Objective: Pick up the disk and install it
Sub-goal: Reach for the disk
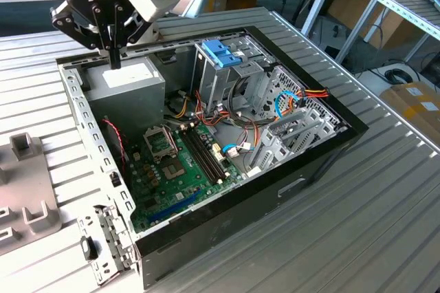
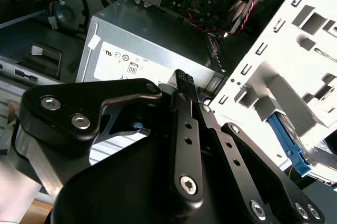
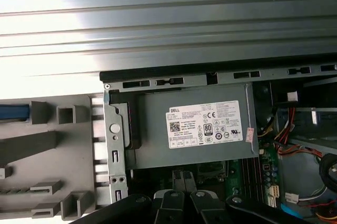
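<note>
The claw (image 1: 114,59) is hanging over the back corner of an open computer case (image 1: 275,197), at the exterior view's upper left. Its two black fingers (image 2: 181,84) are pressing together and pinching nothing. The tips are hovering just above the grey power-supply box (image 1: 127,83), near the corner where the case's rails meet.

In the first wrist view, the box is showing a wide white sticker (image 3: 208,124). It is carrying black print, barcode blocks and a row of small round and square approval marks. A small pinkish tag (image 3: 249,134) is sitting at the sticker's edge. In the second wrist view a strip of the same sticker is peeking out past the claw's linkage.

The disk (image 2: 287,142) is lying outside the case, well apart from the claw's tips. It is resting in a pale grey plastic fixture (image 3: 58,145) that is standing on the ribbed metal table (image 1: 357,238), just beside the case's perforated side rail (image 1: 86,128). In the second wrist view its blue carrier edge and a sliver of grey metal are showing. In the first wrist view a blue strip is showing at the fixture's far edge.

Inside the case a green motherboard (image 1: 175,169) is lying flat. Beside it a tall metal cage (image 1: 227,83) is carrying a blue plastic handle (image 1: 221,52). Red, yellow, black and blue cables (image 1: 302,97) are trailing past the cage.
</note>
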Controlling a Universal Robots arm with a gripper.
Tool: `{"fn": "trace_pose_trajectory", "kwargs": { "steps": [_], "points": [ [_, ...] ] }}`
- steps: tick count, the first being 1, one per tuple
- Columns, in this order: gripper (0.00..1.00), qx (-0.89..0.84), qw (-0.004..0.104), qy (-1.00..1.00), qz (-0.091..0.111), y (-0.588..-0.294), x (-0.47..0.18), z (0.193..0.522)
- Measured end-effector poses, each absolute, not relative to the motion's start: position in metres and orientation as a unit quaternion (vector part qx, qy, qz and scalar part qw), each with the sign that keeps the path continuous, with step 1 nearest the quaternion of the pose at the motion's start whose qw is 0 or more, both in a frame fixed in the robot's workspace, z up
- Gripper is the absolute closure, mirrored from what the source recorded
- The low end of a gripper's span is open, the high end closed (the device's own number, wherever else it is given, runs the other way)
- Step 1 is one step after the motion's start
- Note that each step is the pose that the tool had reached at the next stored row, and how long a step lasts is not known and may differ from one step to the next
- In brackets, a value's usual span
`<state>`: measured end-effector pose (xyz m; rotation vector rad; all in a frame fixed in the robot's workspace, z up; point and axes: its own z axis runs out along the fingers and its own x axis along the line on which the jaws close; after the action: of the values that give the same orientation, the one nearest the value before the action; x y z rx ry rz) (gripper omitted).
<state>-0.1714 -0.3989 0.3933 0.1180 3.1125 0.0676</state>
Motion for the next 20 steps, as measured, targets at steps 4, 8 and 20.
{"fn": "trace_pose_trajectory", "kwargs": {
  "steps": [4, 8, 20],
  "points": [
    [0.90, 0.038, 0.013, 0.999, 0.022, -0.3989, -0.1721, 0.3933],
    [0.90, 0.038, 0.013, 0.999, 0.022, -0.3989, -0.1729, 0.3933],
    [0.90, 0.038, 0.013, 0.999, 0.022, -0.3989, -0.1782, 0.3933]
  ]
}}
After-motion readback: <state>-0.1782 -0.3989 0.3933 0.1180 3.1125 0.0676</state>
